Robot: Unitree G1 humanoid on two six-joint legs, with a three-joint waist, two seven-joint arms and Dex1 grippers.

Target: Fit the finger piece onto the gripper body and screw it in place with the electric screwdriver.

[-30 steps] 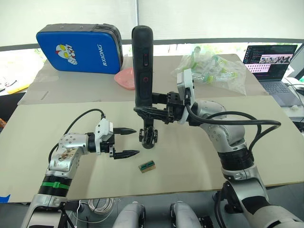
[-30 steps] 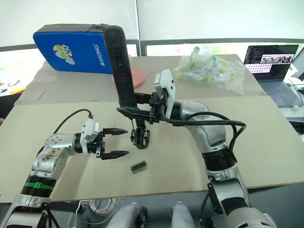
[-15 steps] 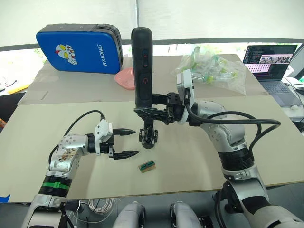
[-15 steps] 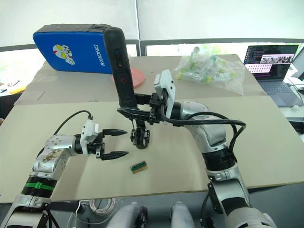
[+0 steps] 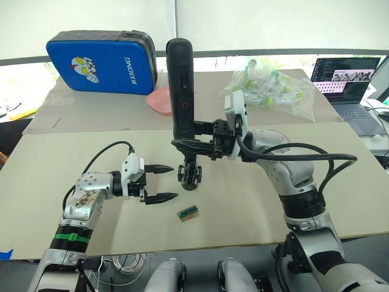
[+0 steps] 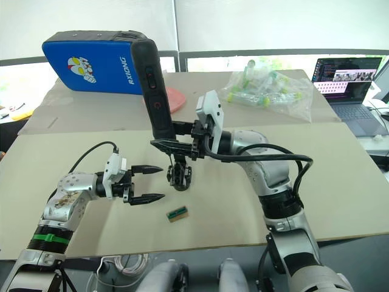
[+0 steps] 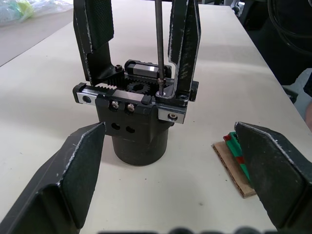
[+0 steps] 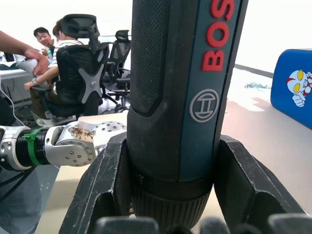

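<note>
My left gripper (image 5: 159, 182) sits with its fingers apart, empty, just beside the gripper body (image 7: 138, 122) standing on the table (image 5: 255, 201). The finger piece (image 7: 184, 44) looks already seated upright on it. My right gripper (image 5: 189, 143) is clamped on the electric screwdriver (image 5: 181, 85), bit down in a screw by that finger. Worry: nothing's bracing the body, so if the tool tilts, the bit could slip out or tip the whole thing.

long black cylindrical electric screwdriver (image 5: 181, 91): top leaned slightly toward 7 o'clock
white-and-black right gripper (image 5: 196, 143): edged slightly toward 9 o'clock
</note>
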